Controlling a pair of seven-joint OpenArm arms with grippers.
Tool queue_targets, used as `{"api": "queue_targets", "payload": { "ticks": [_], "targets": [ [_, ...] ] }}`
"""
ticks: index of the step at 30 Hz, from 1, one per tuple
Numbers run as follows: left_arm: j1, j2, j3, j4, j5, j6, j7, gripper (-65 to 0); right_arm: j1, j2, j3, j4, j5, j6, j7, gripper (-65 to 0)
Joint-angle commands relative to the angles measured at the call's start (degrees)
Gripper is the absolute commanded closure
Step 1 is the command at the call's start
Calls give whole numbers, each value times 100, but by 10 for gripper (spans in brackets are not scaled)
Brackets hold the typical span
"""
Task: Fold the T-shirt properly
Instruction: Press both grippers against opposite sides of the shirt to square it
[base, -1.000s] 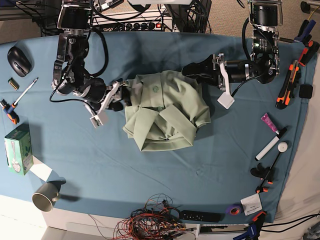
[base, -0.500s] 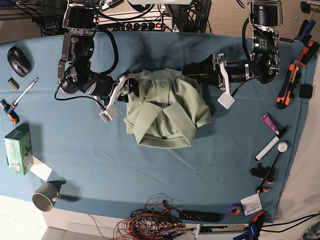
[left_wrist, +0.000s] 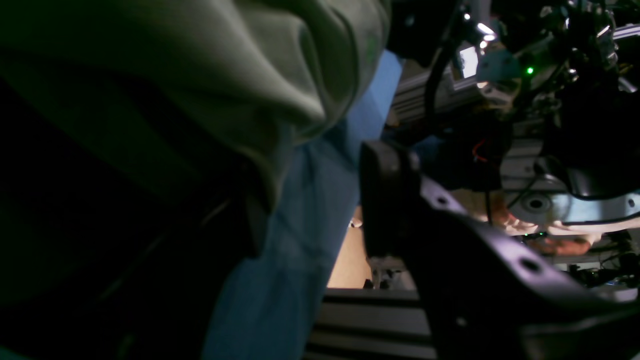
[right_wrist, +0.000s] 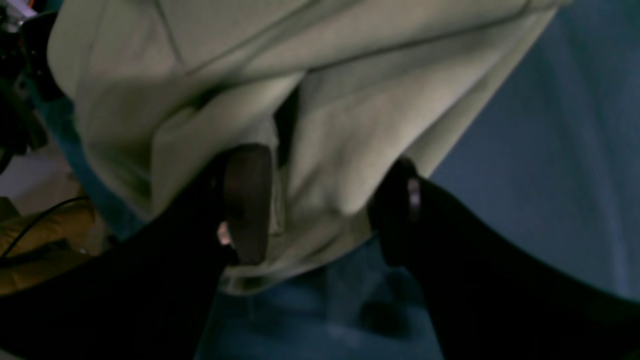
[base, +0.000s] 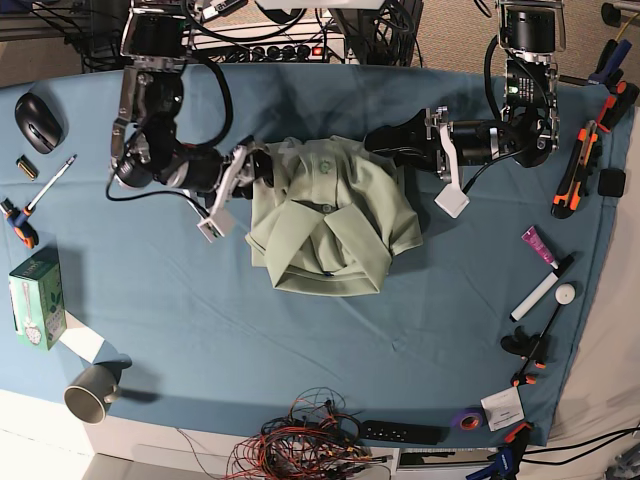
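The pale green T-shirt (base: 330, 225) lies bunched into a rough folded square, collar up, in the middle of the blue table cloth (base: 300, 350). My right gripper (base: 258, 170) is at its upper left edge. In the right wrist view this gripper (right_wrist: 325, 205) is open, its fingers (right_wrist: 247, 200) straddling a bulging fold of the T-shirt (right_wrist: 350, 100). My left gripper (base: 385, 140) sits at the shirt's upper right edge. In the left wrist view it (left_wrist: 310, 215) is open, with one finger (left_wrist: 385, 200) clear and the other dark under the T-shirt (left_wrist: 225, 65).
On the left are a mouse (base: 38, 120), a pen (base: 50, 185), a green box (base: 37, 298) and a mug (base: 92, 392). A cutter (base: 578, 170), pink tube (base: 538, 245) and marker (base: 540, 290) line the right. Wires (base: 300, 440) and a remote (base: 400, 432) lie at the front edge.
My right gripper has moved up and to the right along the shirt's left side, and that side has been pushed in, leaving a tighter shape. The left arm has stayed still.
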Motion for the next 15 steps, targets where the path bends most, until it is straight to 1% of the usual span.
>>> {"api": "queue_targets", "payload": {
  "ticks": [1, 7, 10, 15],
  "targets": [
    [-61, -31, -11, 92, -109, -28, -46, -270, -48, 127, 2, 66, -63, 1, -185, -326],
    [-63, -31, -11, 92, -109, -28, -48, -270, -199, 496, 9, 66, 356, 1, -185, -326],
    [-61, -31, -11, 92, -109, -28, -46, -270, -197, 564, 13, 66, 428, 1, -185, -326],
    [-61, -31, -11, 92, -109, -28, -46, -270, -199, 597, 13, 66, 789, 1, -185, -325]
  ]
}}
